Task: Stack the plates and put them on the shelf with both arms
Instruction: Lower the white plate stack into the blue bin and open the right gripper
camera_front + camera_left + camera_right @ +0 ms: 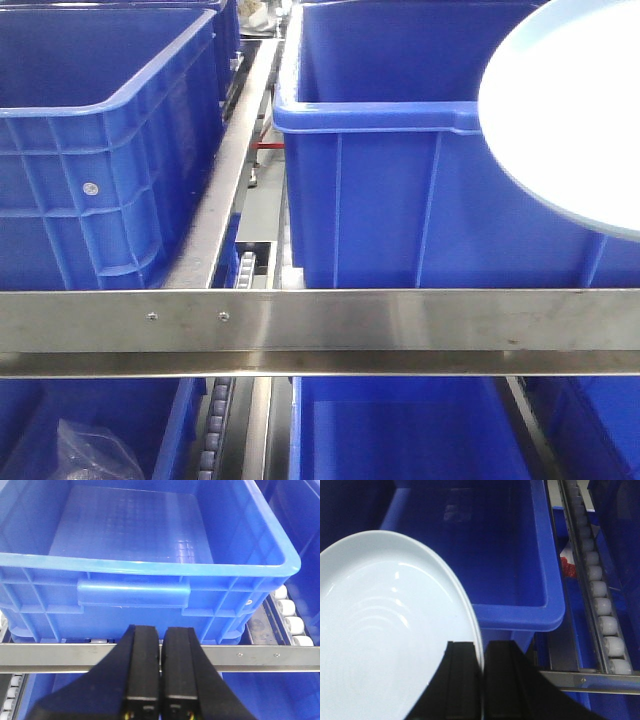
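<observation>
One white plate (385, 635) fills the lower left of the right wrist view, held up in front of a blue bin (485, 555). My right gripper (482, 647) is shut on the plate's rim, one finger on each face. The same plate (570, 110) shows at the upper right of the front view, tilted, before a blue bin (400, 190). My left gripper (161, 632) is shut with nothing between its fingers, hovering over the steel shelf rail (260, 657) in front of an empty blue bin (135, 545). No second plate shows.
Blue bins (100, 130) stand side by side on a roller rack behind a steel rail (320, 325). More blue bins (400, 430) sit on the level below. White rollers (600, 605) run along the right of the bin.
</observation>
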Robot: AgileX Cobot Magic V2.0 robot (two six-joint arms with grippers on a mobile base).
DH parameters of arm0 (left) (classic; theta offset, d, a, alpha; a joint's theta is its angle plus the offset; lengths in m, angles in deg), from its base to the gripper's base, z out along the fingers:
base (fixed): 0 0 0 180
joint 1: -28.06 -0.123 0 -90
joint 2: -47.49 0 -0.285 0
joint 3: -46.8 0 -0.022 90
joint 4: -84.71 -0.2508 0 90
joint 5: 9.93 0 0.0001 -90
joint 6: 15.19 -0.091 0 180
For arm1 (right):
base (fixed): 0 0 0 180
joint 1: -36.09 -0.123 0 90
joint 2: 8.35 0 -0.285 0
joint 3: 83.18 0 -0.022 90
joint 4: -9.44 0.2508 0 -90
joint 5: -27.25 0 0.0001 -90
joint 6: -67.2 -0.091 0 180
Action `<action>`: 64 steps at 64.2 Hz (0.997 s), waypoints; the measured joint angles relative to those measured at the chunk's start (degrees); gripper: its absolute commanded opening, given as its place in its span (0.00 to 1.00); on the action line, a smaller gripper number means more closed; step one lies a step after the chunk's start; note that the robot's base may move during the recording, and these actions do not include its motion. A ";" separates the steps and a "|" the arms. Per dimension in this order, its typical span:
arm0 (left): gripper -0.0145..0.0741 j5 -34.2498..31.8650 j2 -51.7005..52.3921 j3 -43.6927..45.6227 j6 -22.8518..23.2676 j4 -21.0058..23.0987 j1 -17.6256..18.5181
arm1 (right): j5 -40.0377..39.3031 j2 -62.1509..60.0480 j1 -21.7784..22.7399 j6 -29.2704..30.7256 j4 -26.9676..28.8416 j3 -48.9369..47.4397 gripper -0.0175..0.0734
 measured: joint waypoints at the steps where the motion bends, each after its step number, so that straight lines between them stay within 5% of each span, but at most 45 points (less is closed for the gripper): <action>1: 0.26 0.00 0.00 0.00 0.00 0.00 0.00 | 0.00 0.00 0.00 0.00 0.00 0.00 0.21; 64: 0.26 0.00 0.00 0.00 0.00 0.00 0.00 | -2.68 0.00 0.00 0.00 0.22 0.00 0.21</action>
